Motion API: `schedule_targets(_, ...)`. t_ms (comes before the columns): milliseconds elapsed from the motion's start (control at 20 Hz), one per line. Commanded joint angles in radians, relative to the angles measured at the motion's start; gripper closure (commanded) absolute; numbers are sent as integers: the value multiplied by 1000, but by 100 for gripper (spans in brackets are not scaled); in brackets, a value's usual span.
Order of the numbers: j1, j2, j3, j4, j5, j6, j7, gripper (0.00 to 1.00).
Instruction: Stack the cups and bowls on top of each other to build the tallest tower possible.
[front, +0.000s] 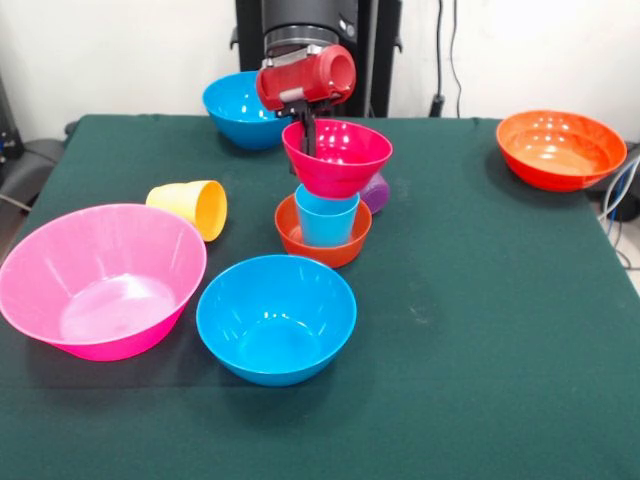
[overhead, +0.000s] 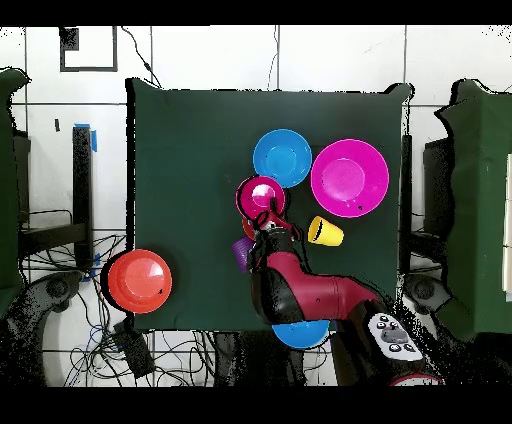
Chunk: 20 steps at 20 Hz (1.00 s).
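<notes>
The tower stands mid-table: a small orange-red bowl (front: 322, 240) at the base, a light blue cup (front: 327, 220) upright in it, and a small magenta bowl (front: 337, 157) (overhead: 262, 195) held just above the cup. My gripper (front: 307, 132) (overhead: 268, 221) comes down at the magenta bowl's far rim and looks shut on it. The purple cup (front: 376, 192) (overhead: 241, 252) lies just behind the tower. The yellow cup (front: 193, 207) (overhead: 325, 232) lies on its side, left of the tower in the front view.
On the green table (front: 480, 300), a big pink bowl (front: 100, 280) (overhead: 349, 178) and a blue bowl (front: 275, 318) (overhead: 282, 157) sit at the front left. A second blue bowl (front: 243, 110) is behind the arm. A wide orange bowl (front: 560, 148) (overhead: 140, 281) is far right.
</notes>
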Motion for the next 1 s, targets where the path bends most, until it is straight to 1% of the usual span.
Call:
schedule_targets(50,0,91,57,-59,-25,81,69,100)
schedule_targets(700,8,93,52,-57,-19,75,67,100)
schedule_targets(1000,-8,89,67,-57,-32,97,67,100)
